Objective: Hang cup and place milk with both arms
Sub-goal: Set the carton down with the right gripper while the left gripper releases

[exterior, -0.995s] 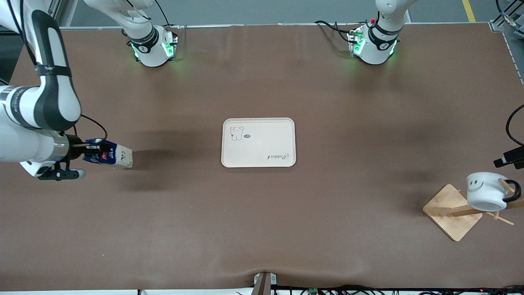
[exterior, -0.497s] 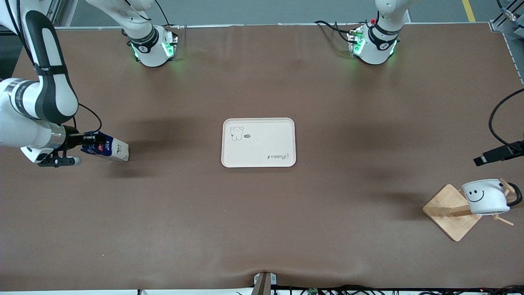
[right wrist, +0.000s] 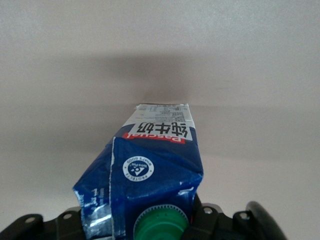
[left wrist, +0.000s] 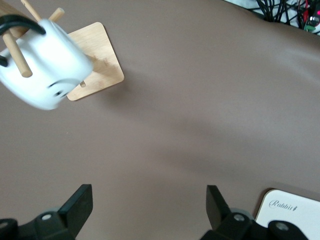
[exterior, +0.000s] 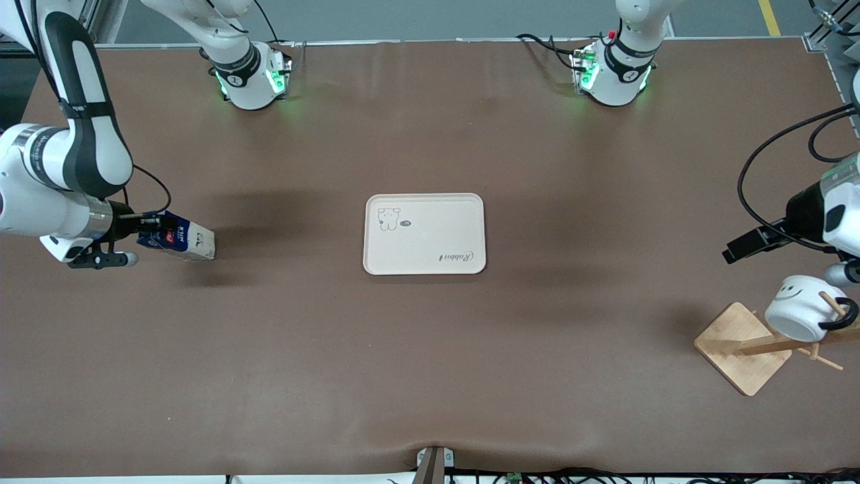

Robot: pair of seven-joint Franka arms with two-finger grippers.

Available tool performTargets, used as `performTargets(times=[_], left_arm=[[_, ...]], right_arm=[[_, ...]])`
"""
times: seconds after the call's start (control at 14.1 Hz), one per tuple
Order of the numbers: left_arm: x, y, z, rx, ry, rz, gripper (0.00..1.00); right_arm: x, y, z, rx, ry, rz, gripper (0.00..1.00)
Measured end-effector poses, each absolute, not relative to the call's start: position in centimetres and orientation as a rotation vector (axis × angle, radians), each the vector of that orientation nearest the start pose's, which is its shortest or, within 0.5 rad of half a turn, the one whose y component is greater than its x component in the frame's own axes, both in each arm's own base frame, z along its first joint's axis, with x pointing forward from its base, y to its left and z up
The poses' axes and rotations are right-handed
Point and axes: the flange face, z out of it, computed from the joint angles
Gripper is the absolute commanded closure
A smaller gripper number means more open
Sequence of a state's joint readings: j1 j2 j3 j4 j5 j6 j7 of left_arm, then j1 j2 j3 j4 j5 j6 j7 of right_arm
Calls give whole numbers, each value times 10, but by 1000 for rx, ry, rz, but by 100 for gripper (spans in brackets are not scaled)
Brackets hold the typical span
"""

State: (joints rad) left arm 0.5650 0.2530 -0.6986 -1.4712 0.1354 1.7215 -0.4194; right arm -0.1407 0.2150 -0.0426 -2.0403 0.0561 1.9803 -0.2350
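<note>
Well, the right arm's black two-finger gripper (exterior: 138,236) is clamped on the top end of the small dark blue and white milk carton (exterior: 177,244), near its green round cap (right wrist: 161,225). The carton is tipped over on its side, its base pointing toward the cream rectangular tray (exterior: 424,233) in the middle of the brown table (exterior: 430,349), and it is held over the right arm's end of the table, well apart from the tray. Whether the base touches the tabletop I cannot tell.

At the left arm's end, the small white mug with the black smiley face (exterior: 798,312) hangs tilted by its black handle (exterior: 843,314) on a peg of the bamboo mug stand (exterior: 744,346), whose square wooden base sits on the table, nearer to the front camera than the tray. The left arm's black gripper (left wrist: 150,212) holds nothing; in its wrist view the fingers stand wide apart over bare tabletop, clear of the mug (left wrist: 42,70), with a corner of the tray (left wrist: 290,212) beside them.
</note>
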Motion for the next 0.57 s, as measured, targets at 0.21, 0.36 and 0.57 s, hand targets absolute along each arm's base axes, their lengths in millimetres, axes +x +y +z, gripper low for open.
performTargets(times=[0.21,0.36,0.57], left_arm=[[624,-25,566,-3143,-432,-40,0],[623,-40,570,-3158,-377,-50,0],[619,-68,583,-3180,-302,-81,0]], right_arm=[[549,-97,325,-3023,-37,386,0],[555,-97,337,-3027,-42,366,0],[560,-97,345,-3032,-46,346,0]])
